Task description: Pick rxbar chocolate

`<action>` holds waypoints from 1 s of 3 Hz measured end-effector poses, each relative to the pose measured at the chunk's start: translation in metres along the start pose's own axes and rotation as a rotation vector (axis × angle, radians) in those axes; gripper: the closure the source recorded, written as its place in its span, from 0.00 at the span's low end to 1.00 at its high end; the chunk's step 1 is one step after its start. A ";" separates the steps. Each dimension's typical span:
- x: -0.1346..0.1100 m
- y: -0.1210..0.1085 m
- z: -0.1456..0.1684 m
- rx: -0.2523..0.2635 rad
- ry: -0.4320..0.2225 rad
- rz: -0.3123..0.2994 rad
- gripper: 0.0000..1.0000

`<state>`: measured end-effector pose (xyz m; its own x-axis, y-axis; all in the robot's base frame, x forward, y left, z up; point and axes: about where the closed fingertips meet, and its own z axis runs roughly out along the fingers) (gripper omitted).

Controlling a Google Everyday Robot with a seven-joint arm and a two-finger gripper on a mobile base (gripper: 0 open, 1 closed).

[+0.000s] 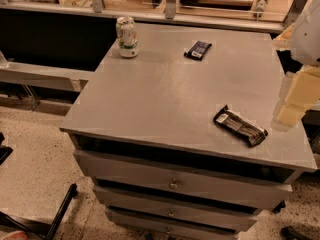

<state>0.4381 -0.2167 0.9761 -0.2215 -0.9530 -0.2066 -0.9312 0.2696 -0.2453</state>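
The rxbar chocolate is a long, flat black wrapper with a white label patch at its left end. It lies at an angle near the front right of the grey cabinet top. My gripper shows as a pale, blurred shape at the right edge of the view. It hangs just right of the bar and above the cabinet's right edge, apart from the bar.
A shorter dark packet with a blue-white panel lies at the back of the top. A green-and-white can stands upright at the back left corner. Drawers sit below the front edge. A counter ledge runs to the left.
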 end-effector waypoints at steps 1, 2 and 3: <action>0.000 0.000 0.000 0.000 0.000 0.000 0.00; -0.001 -0.001 0.023 -0.024 -0.010 0.042 0.00; 0.000 -0.002 0.059 -0.041 0.004 0.103 0.00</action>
<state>0.4567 -0.2094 0.9208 -0.3182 -0.9210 -0.2249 -0.9142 0.3609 -0.1842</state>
